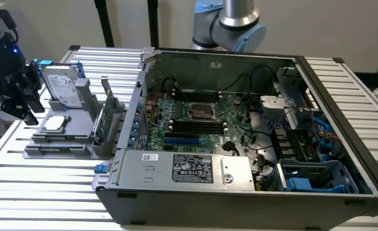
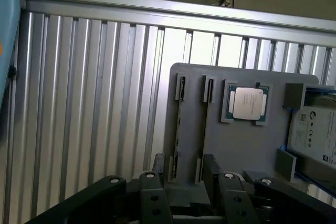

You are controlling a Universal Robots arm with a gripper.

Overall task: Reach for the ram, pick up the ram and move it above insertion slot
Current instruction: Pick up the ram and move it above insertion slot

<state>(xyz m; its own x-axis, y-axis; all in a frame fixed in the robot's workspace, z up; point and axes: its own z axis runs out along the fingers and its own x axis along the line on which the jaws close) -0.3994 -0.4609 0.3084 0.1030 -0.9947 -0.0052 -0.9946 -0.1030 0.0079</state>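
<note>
The ram (image 2: 178,127) stands on edge in a slot of the grey holder tray (image 2: 236,145), showing as a thin dark strip between two end clips. My gripper (image 2: 184,179) hangs just above the tray's near end, open, one finger (image 2: 157,169) to each side of the slotted rows and nothing between them. In the exterior view the black gripper (image 1: 28,108) sits at the exterior view's left, above the tray (image 1: 57,147). The insertion slot lies among the dark memory slots (image 1: 192,127) on the motherboard inside the open computer case (image 1: 240,202).
On the tray also sit a silver processor chip (image 2: 247,103), a labelled hard drive (image 2: 315,129) and an upright green card with a metal bracket (image 1: 108,118). Everything rests on a ribbed aluminium table (image 1: 41,187). The case wall (image 1: 131,120) stands between tray and motherboard.
</note>
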